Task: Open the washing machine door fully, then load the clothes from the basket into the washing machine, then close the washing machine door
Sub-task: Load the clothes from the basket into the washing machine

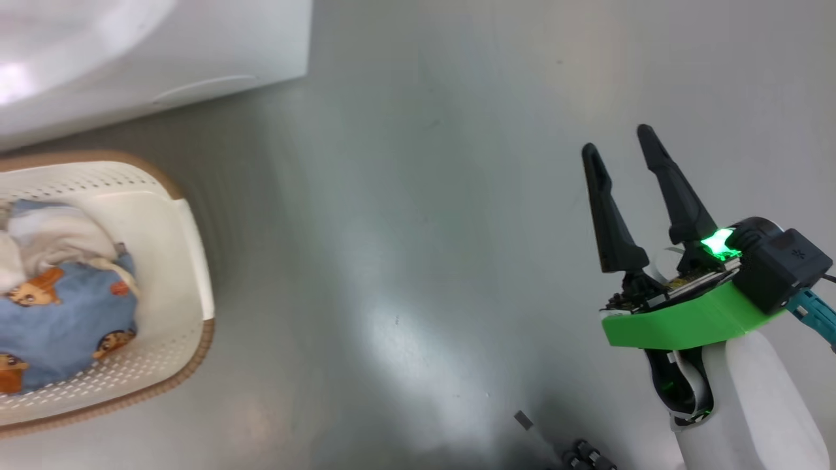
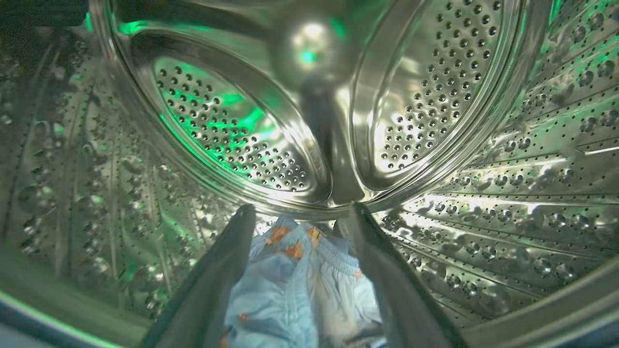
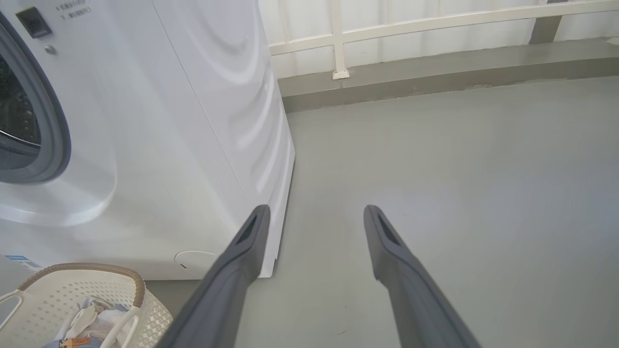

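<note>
The left tool [image 2: 301, 209] stands apart inside the perforated steel drum [image 2: 217, 125], light blue clothes [image 2: 280, 290] between its fingers. The right tool [image 1: 617, 140], apart, hangs over open grey floor [image 1: 424, 196], well clear of the cream perforated basket [image 1: 196, 261].

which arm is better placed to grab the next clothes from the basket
Probably the left, though the right gripper is open and free over the floor, outside the washing machine, while the left gripper is deep in the drum, open above clothes. The basket sits toward the robot's left.
</note>
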### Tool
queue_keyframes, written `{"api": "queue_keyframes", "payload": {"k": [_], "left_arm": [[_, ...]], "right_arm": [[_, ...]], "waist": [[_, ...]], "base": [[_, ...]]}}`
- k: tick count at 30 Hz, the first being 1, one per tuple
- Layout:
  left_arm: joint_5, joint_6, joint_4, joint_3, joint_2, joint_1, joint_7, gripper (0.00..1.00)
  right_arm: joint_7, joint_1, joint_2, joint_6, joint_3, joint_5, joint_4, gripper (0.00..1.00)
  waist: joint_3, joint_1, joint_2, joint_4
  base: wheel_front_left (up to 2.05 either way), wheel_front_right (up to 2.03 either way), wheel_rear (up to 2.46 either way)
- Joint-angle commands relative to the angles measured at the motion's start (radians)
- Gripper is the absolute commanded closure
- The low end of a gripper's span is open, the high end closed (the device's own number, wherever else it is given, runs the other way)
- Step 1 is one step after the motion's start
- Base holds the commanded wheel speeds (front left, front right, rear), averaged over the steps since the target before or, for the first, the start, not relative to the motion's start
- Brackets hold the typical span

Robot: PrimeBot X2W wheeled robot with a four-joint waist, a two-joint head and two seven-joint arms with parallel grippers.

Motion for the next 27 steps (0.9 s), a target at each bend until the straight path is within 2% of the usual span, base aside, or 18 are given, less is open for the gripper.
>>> {"api": "queue_keyframes", "payload": {"k": [1, 7, 17, 27], "left_arm": [[-0.014, 0.017, -0.057, 0.028, 0.050, 0.054, -0.005, 0.00], [-0.045, 0.079, -0.256, 0.057, 0.032, 0.275, -0.023, 0.00], [-0.054, 0.193, -0.574, 0.067, -0.029, 0.653, -0.074, 0.00], [-0.026, 0.266, -0.740, 0.009, -0.108, 0.930, -0.114, 0.00]], "right_arm": [[-0.005, 0.044, -0.008, 0.009, 0.012, -0.015, -0.022, 0.00], [-0.005, 0.075, -0.011, 0.009, -0.009, -0.027, -0.024, 0.00], [-0.005, 0.119, -0.029, 0.009, -0.045, -0.046, -0.030, 0.00], [-0.005, 0.163, -0.048, 0.009, -0.083, -0.071, -0.025, 0.00]], "waist": [[-0.040, 0.0001, 0.0000, 0.035], [-0.083, 0.0001, 0.0000, 0.063], [-0.157, 0.0001, 0.0000, 0.113], [-0.239, 0.0001, 0.0000, 0.164]], "base": [[0.00, 0.00, 0.00], [0.00, 0.00, 0.00], [0.00, 0.00, 0.00], [0.00, 0.00, 0.00]]}}
